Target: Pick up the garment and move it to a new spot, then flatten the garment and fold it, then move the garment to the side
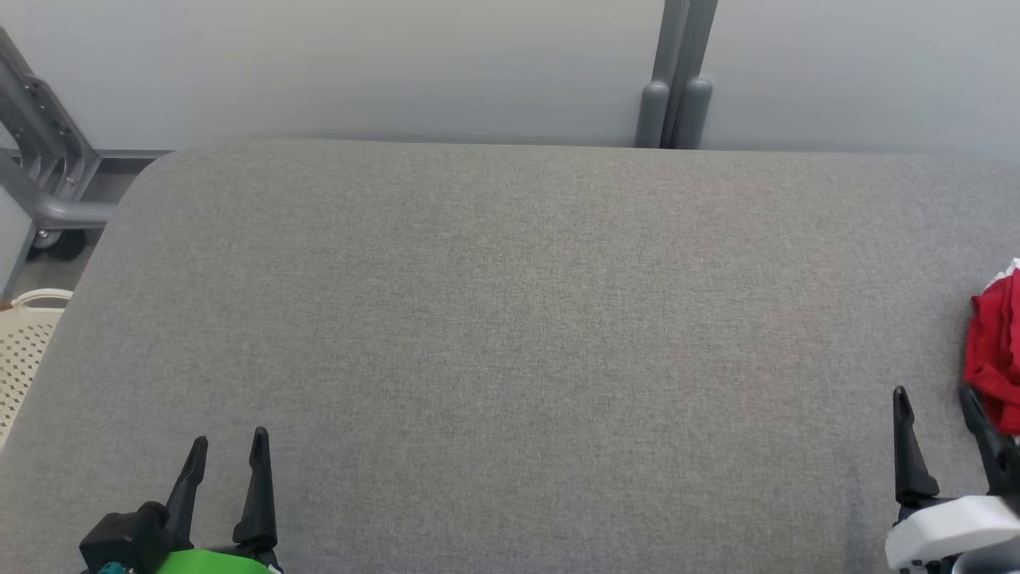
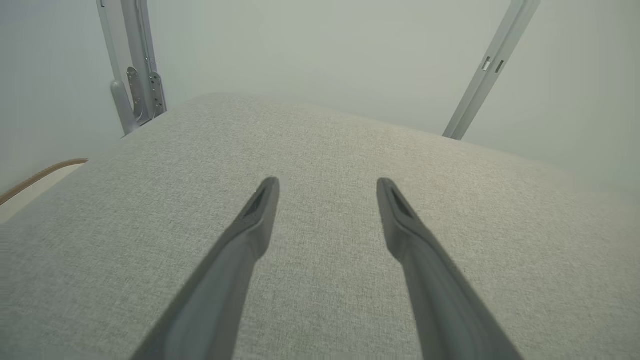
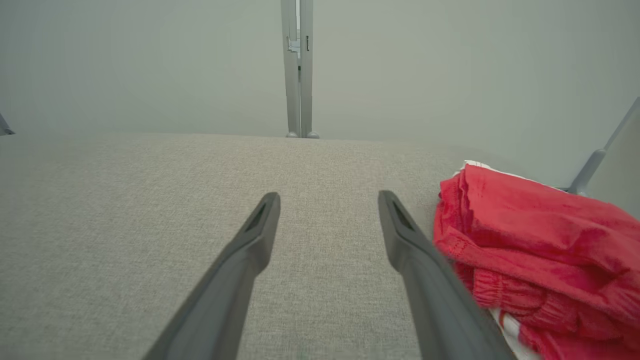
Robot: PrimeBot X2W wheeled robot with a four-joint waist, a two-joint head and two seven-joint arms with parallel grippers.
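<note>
**Operator:** What do you have at the left?

**Inspector:** A pale perforated basket (image 1: 22, 351) sits beyond the left edge of your grey padded table (image 1: 510, 303). A grey wheeled metal frame (image 1: 48, 183) stands farther back behind it.

**Operator:** And the left arm?

**Inspector:** Your left gripper (image 1: 229, 440) is at the near left of the table, with its fingers pointing toward the far side. The jaws are spread wide and nothing is between them.

**Operator:** The middle?

**Inspector:** The table's grey weave lies flat and smooth there. Past the far edge, a grey upright post (image 1: 676, 80) stands against the pale wall (image 1: 398, 64).

**Operator:** Where is the garment?

**Inspector:** It is at the right edge of the table, about midway between near and far. It is a red garment (image 1: 994, 351) with white trim, crumpled in a heap and partly cut off by the head view's border. Your right gripper (image 1: 934, 395) is at the near right, jaws spread wide and gripping nothing. Its right-hand finger lies just beside the left side of the heap. I cannot tell from either view whether the finger touches the cloth.
</note>
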